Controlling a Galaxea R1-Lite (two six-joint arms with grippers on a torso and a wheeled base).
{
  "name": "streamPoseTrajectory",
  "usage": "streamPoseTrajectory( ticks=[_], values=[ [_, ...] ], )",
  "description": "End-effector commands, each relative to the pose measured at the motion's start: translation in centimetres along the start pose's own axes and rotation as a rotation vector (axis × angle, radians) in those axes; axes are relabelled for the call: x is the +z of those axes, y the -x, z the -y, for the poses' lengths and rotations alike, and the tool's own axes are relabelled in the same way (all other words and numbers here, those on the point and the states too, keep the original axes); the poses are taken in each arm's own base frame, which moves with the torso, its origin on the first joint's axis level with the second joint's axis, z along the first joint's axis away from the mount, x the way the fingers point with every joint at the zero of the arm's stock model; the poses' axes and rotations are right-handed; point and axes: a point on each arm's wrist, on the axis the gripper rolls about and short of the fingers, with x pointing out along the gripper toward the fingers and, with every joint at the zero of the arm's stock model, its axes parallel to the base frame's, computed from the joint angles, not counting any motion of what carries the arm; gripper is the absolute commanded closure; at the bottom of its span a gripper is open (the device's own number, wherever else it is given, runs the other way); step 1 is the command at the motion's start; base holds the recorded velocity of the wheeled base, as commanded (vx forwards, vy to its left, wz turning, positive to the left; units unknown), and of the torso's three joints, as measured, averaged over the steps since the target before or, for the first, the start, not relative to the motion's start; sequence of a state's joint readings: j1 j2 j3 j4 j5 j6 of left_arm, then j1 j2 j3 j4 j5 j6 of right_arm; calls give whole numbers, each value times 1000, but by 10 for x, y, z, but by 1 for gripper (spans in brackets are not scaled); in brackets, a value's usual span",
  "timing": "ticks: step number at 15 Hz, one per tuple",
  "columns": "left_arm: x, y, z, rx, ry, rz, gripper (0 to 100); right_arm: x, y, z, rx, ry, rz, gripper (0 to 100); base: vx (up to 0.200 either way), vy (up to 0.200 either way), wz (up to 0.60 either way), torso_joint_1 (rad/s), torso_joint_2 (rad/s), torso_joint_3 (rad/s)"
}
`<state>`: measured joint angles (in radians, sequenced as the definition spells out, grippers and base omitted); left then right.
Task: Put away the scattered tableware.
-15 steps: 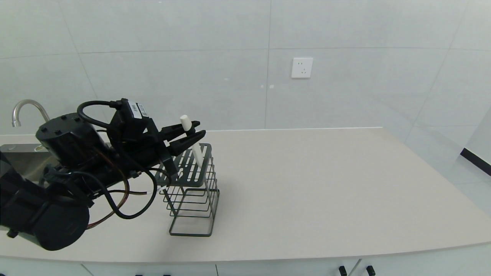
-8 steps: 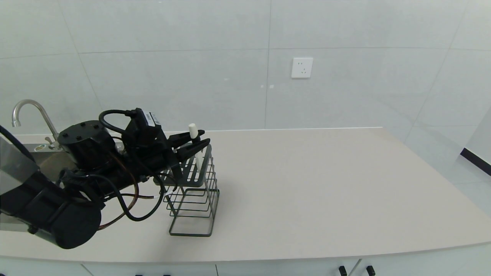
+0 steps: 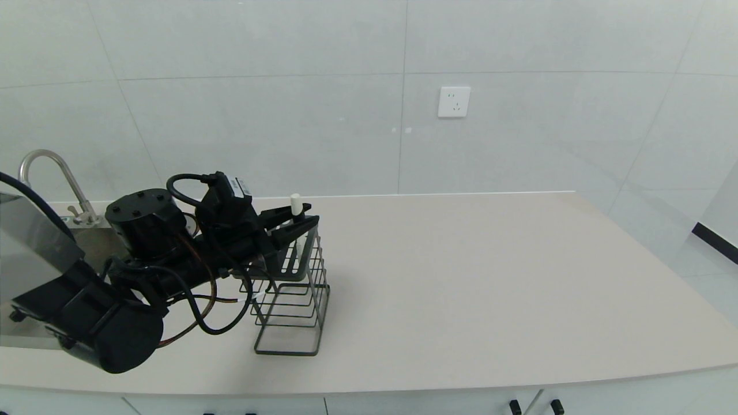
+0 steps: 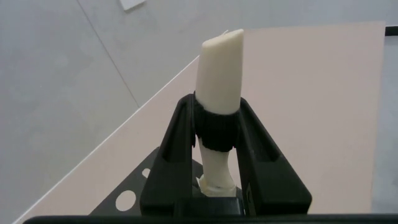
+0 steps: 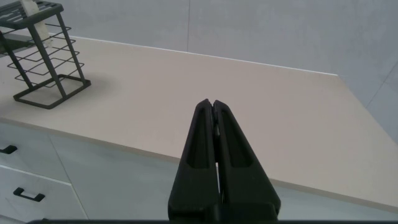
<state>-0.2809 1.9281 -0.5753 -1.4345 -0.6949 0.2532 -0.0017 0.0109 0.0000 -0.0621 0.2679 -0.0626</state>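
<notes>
Your left tool (image 3: 295, 216) is clamped on a white utensil (image 3: 295, 203). Its two black fingers press the shaft from both sides, and the blunt, slant-cut tip stands up above them. The utensil is smooth, matte and cream-white, rounded in section, and held near upright. Its lower part runs down through the top of the rack (image 3: 291, 305).

The rack is a box of thin dark wire with a flat slotted plate on top and an open rectangular foot frame. It stands on the bench (image 3: 490, 276) towards your left end, near the sink (image 3: 86, 248), where a curved metal faucet (image 3: 43, 167) rises behind the arm.

The bench is pale beige, smooth and matte. Its back edge meets a grey tiled wall carrying a white socket (image 3: 454, 102), and its front edge curves gently above drawer fronts with small black handles (image 5: 22, 196). To the right of the rack the surface runs wide and open to the far corner.

Your right tool (image 5: 213, 124) has its long black fingers pressed together with nothing between them. It is on the near side of the bench, well apart from the rack.
</notes>
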Motion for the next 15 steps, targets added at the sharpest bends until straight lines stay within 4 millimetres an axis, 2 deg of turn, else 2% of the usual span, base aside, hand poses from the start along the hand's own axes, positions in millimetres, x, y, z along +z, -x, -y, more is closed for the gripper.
streamPoseTrajectory(
  ticks=[1,2,3,5,8,10,11,12,15],
  values=[
    [-5,0,1,-2,11,-13,100,0,0,0,-1,0,-1,100,0,0,0,0,0,0],
    [-5,1,1,-4,13,-15,100,0,0,0,1,0,-1,100,0,0,0,0,0,0],
    [-7,2,2,-6,21,-23,0,0,0,0,1,0,-1,100,0,0,0,0,0,0],
    [-10,4,7,-12,33,-36,0,0,0,0,-1,0,-1,100,0,0,0,0,0,0],
    [-5,6,5,-2,12,-14,0,0,0,0,1,0,-1,100,0,0,0,0,0,0],
    [8,9,4,12,-29,34,0,0,0,0,1,0,-1,100,0,0,0,0,0,0],
    [23,17,6,23,-73,95,0,0,0,0,-1,0,-1,100,0,0,0,0,0,0],
    [30,29,11,31,-66,98,0,0,0,0,1,0,-1,100,0,0,0,0,0,0],
    [58,79,32,87,-77,113,0,0,0,0,1,-3,-1,100,0,0,0,0,0,0]
  ],
)
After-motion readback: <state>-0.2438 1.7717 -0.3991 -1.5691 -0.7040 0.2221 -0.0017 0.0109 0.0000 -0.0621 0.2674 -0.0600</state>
